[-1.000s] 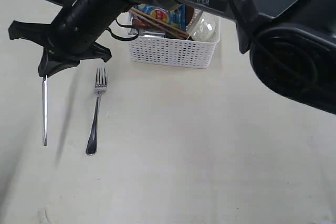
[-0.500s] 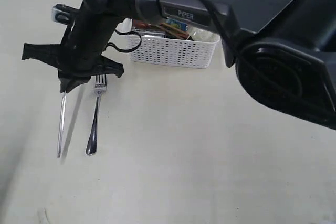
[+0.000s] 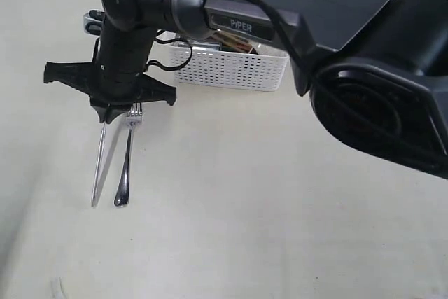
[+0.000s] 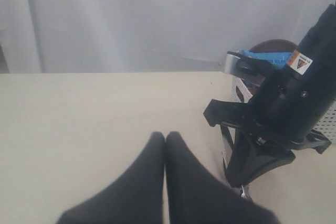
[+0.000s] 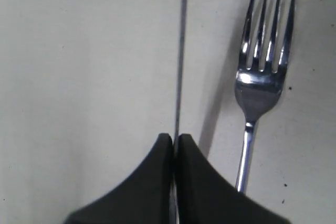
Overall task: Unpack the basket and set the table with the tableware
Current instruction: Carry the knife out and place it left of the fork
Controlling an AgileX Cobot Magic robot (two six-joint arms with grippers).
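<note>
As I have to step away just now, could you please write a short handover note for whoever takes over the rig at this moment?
Right gripper: shut on the knife, reaching across to the left side of the exterior view.
Left gripper: shut, empty, over the table.
Things: the fork lies flat on the table; the knife hangs slanted close beside it, not yet released. The basket stands behind, its contents mostly hidden by the arm.
Done: fork laid out.
Left: set the knife down beside the fork, then unpack whatever is in the basket.
</note>
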